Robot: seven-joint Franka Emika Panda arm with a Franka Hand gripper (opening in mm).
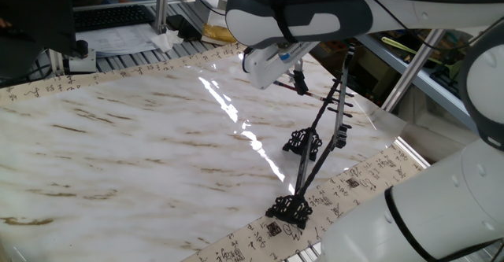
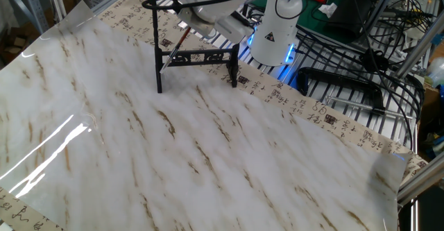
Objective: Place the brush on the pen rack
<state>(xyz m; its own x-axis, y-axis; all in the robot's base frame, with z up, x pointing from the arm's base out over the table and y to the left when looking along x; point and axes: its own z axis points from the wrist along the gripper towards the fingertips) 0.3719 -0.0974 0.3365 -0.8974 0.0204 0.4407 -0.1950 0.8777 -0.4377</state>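
The black pen rack [image 1: 319, 128] stands on the marble sheet at the right, with two scrolled feet and thin posts. It also shows in the other fixed view [image 2: 198, 56] at the far edge. My gripper [image 1: 298, 81] hangs close beside the rack's upper bar. Its dark fingers look closed on the thin reddish-brown brush [image 1: 309, 94]. In the other fixed view the brush [image 2: 175, 49] slants down in front of the rack's cross bar, and the arm hides most of the gripper [image 2: 189, 27]. I cannot tell whether the brush touches a peg.
The marble-patterned sheet [image 1: 142, 144] covers the table, over a calligraphy-print cloth [image 2: 326, 116]. A keyboard and papers [image 1: 118, 22] lie beyond the far edge. The robot base [image 2: 277, 30], cables and metal frames [image 2: 374, 50] stand behind the rack.
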